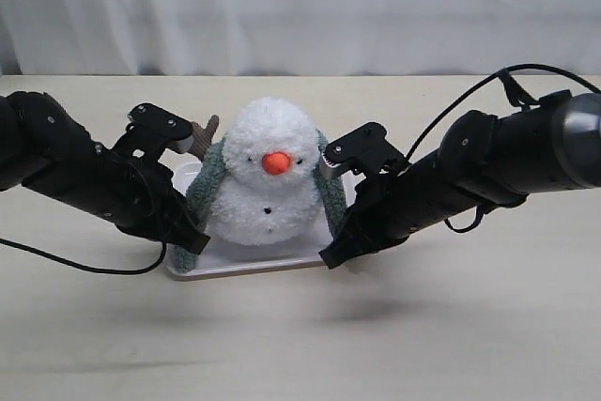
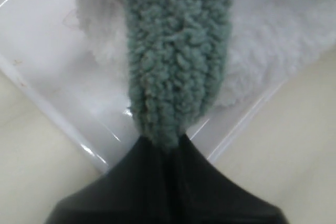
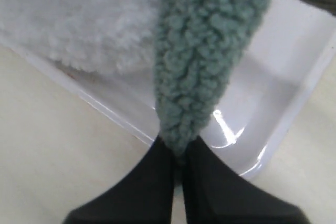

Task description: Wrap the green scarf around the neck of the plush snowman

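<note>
Left fingers (image 2: 142, 174): pressed together on one end of the green scarf (image 2: 178, 61), the knit squeezed to a narrow tip between them
Right fingers (image 3: 160, 169): closed just as tight, pinching the scarf's other end
Left gripper (image 1: 191, 238): low at the 8 o'clock side of the plush snowman (image 1: 269, 185), at the edge of the white tray (image 1: 246, 266)
Right gripper (image 1: 335, 253): low at the snowman's 4 o'clock, by the tray's corner
Scarf axis: passes behind the neck, one strip down each flank, from about 10 to 8 o'clock and from 2 to 4 o'clock
Snowman: upright on the tray, orange nose toward 6 o'clock, facing the exterior camera
Exterior view only: the face, both strips at once, a brown twig arm (image 1: 205, 129) at 10 o'clock
Wrist views only: the pinch itself; each shows one strip against white fleece and glossy tray, on the pale table (image 2: 31, 145)
</note>
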